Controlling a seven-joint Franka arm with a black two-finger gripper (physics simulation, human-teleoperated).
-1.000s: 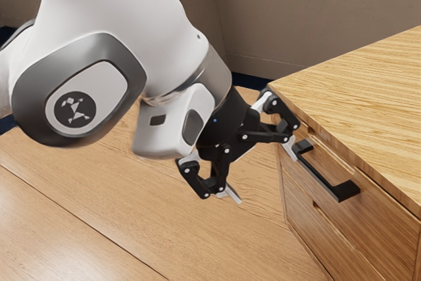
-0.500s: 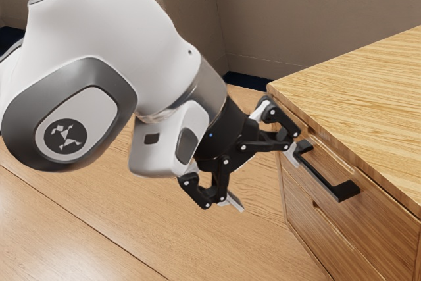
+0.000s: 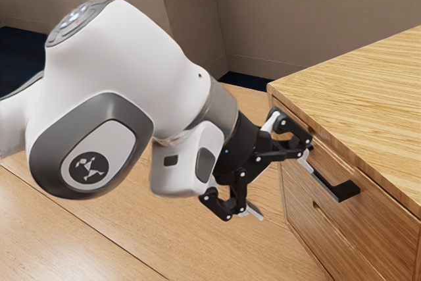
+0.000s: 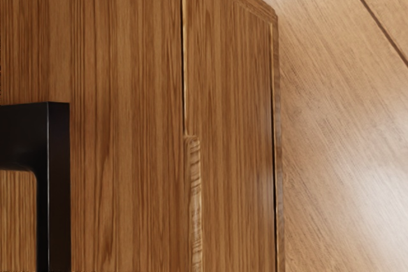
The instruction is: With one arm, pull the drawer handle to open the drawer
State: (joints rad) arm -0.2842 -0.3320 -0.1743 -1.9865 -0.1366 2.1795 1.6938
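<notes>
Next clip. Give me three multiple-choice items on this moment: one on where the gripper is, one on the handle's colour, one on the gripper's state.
1. Where along the drawer handle is the gripper?
A. at its end on the exterior view's left
B. at its middle
C. at its end on the exterior view's right

2. What colour is the handle?
A. silver
B. black
C. red

3. What state is the gripper in?
A. shut on the handle
B. shut on nothing
C. open

Key:
1 A, the upper fingertip sits by that end.
2 B, the bar is black against the wood.
3 C, the fingers stand wide apart, with only one of them near the handle.
</notes>
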